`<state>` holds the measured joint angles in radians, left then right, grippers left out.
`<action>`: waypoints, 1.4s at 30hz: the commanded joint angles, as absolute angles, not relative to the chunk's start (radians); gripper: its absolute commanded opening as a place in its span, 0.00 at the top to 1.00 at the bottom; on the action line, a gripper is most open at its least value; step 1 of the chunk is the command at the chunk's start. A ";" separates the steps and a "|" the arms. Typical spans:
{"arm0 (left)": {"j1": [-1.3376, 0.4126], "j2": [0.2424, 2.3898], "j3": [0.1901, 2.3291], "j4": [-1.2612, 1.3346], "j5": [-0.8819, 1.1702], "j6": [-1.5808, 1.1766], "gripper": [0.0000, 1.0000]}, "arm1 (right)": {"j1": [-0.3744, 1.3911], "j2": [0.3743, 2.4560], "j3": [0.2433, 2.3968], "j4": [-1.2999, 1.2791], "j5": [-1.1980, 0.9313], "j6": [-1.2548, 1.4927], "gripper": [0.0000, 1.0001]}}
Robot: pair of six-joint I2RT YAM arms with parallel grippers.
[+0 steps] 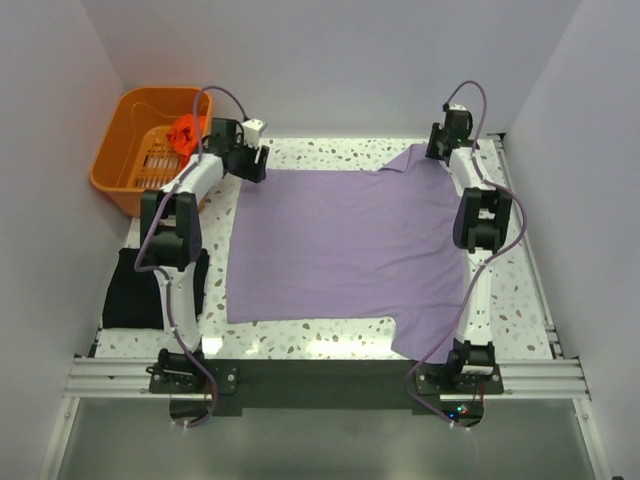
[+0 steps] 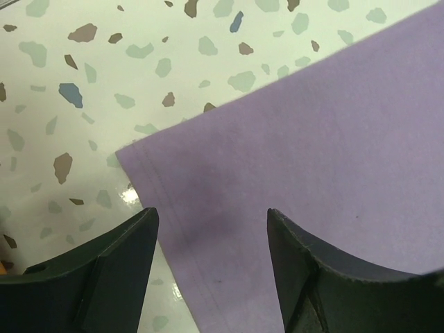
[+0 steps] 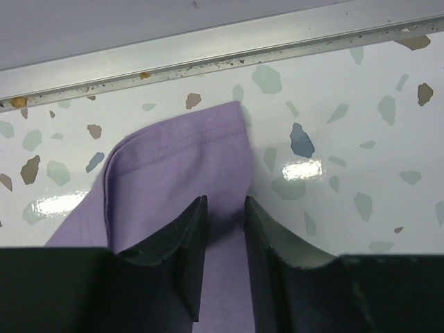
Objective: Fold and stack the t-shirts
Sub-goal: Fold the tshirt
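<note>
The lilac-purple t-shirt (image 1: 345,245) lies spread flat across the middle of the table. My left gripper (image 1: 252,162) hovers over its far left corner (image 2: 208,208), jaws wide open with nothing between them. My right gripper (image 1: 440,148) is at the far right sleeve (image 3: 180,166). Its jaws stand a narrow gap apart with the sleeve cloth lying under and between them. The black t-shirt (image 1: 150,290) lies folded at the table's left edge, partly under the left arm. The orange-red t-shirt (image 1: 185,133) is bunched in the basket.
The orange plastic basket (image 1: 130,140) stands on the table's far left corner. A metal rail (image 3: 208,48) runs along the table's far edge just beyond the right gripper. Speckled tabletop (image 2: 83,104) shows to the left of the shirt corner.
</note>
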<state>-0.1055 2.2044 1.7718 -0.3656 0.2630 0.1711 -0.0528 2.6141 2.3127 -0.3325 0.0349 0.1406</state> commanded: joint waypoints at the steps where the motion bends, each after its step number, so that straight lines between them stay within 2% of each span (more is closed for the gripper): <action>1: -0.098 2.249 1.867 -0.396 0.216 0.175 0.31 | -0.060 2.605 2.325 -0.308 0.002 0.149 0.70; 8: -0.089 2.292 1.916 -0.406 0.201 0.213 0.33 | -0.064 2.557 2.292 -0.273 -0.058 0.118 0.95; 11: -0.084 2.296 1.924 -0.394 0.202 0.229 0.35 | -0.066 2.531 2.275 -0.261 -0.074 0.112 1.00; 17: -0.074 2.313 1.925 -0.324 0.242 0.273 0.37 | -0.069 2.508 2.253 -0.259 -0.089 0.091 1.00; 26: -0.046 2.347 1.916 -0.235 0.389 0.477 0.46 | -0.069 2.488 2.227 -0.262 -0.120 0.080 1.00; 35: -0.012 2.404 1.967 -0.181 0.508 0.535 0.55 | -0.069 2.482 2.217 -0.275 -0.135 0.058 1.00; 42: -0.005 2.470 2.042 -0.225 0.564 0.551 0.55 | -0.069 2.477 2.218 -0.273 -0.138 0.044 1.00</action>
